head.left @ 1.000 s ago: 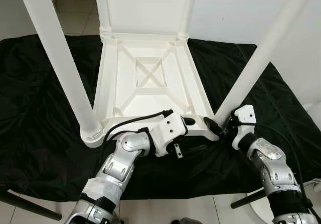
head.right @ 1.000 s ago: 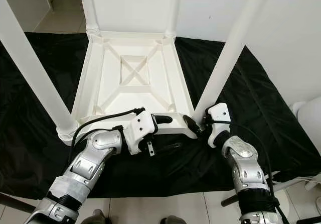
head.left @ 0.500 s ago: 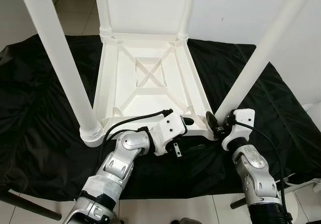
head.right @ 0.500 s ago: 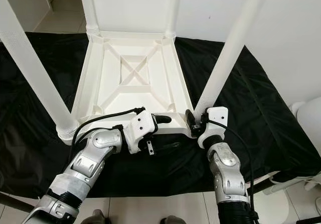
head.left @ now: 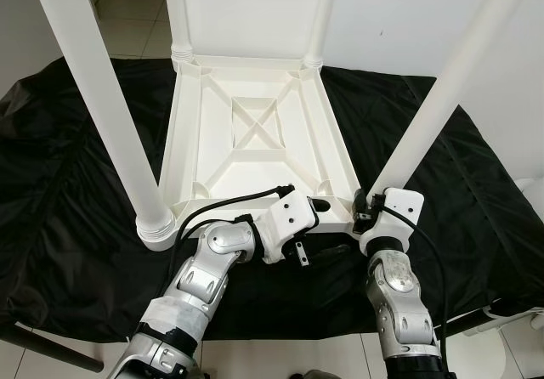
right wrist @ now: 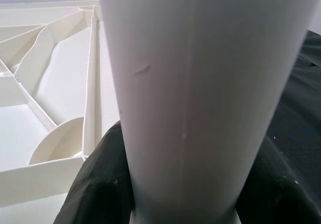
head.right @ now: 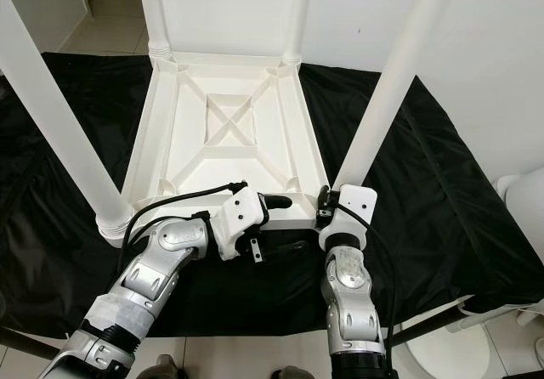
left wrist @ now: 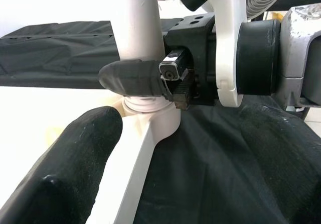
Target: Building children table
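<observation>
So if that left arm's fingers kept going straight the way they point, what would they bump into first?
Most likely the white table leg at the near right corner, where the right gripper already grips it. The left gripper straddles the tabletop edge, aimed at it.

A black cloth [head.left: 76, 175] lies spread and creased over the pale tiled floor [head.left: 127, 31], its edges rumpled. Beyond the cloth's far edge rises a white wall [head.right: 501, 73]. Just off the cloth's near right corner stands a white fan [head.right: 523, 196] on a round base. 1 dark bar [head.left: 51, 355] crosses the tiles at the cloth's near left corner.
</observation>
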`<state>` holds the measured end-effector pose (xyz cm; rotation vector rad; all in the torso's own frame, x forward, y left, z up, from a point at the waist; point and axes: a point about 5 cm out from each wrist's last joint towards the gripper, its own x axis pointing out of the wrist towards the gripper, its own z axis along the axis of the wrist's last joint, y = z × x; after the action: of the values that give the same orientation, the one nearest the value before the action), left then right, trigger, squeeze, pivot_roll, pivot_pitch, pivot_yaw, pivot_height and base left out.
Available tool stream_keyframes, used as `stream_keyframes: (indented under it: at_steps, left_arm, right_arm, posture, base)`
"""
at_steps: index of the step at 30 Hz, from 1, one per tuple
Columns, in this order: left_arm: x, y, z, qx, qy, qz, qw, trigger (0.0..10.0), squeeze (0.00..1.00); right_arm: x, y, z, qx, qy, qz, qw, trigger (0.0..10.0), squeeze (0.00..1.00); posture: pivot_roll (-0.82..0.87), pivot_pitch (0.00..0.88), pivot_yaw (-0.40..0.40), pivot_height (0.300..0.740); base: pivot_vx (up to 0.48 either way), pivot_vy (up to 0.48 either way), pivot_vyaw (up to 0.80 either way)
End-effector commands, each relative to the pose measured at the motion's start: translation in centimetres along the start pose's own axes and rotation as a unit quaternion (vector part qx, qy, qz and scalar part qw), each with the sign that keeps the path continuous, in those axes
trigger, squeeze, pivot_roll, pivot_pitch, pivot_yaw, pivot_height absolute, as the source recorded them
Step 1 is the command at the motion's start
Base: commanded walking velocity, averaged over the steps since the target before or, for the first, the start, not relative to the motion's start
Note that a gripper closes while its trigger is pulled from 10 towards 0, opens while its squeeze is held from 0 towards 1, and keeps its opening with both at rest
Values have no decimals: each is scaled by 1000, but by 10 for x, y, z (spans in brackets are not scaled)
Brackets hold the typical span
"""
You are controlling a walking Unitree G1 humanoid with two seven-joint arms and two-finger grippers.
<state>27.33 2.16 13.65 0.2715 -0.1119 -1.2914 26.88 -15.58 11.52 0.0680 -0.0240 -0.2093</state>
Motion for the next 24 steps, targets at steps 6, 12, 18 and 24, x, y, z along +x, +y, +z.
stream_keyframes:
  at_steps: [6, 12, 18, 24]
  left_arm:
    - [3, 6, 0, 7, 3, 50, 999, 10000, 0]
    - [4, 6, 0, 7, 2, 49, 999, 10000, 0]
    - [5, 7, 1, 8, 1, 50, 999, 10000, 0]
    - [5, 7, 1, 9, 0, 49, 999, 10000, 0]
  right_arm:
    - [-7, 2, -7, 23, 17, 16, 999, 10000, 1000]
    - [-8, -4, -4, 16, 3, 51, 999, 10000, 1000]
    - [-3, -28, -2, -13, -5, 126, 992, 10000, 898]
    - [4, -40, 1, -47, -5, 181, 982, 10000, 0]
  posture:
    - [1, 0, -59, 740]
    - [-1, 0, -58, 740]
    - [0, 0, -58, 740]
    - [3, 0, -56, 740]
  base:
    - [0, 0, 0]
    - [0, 0, 0]
    - [0, 0, 0]
    - [0, 0, 0]
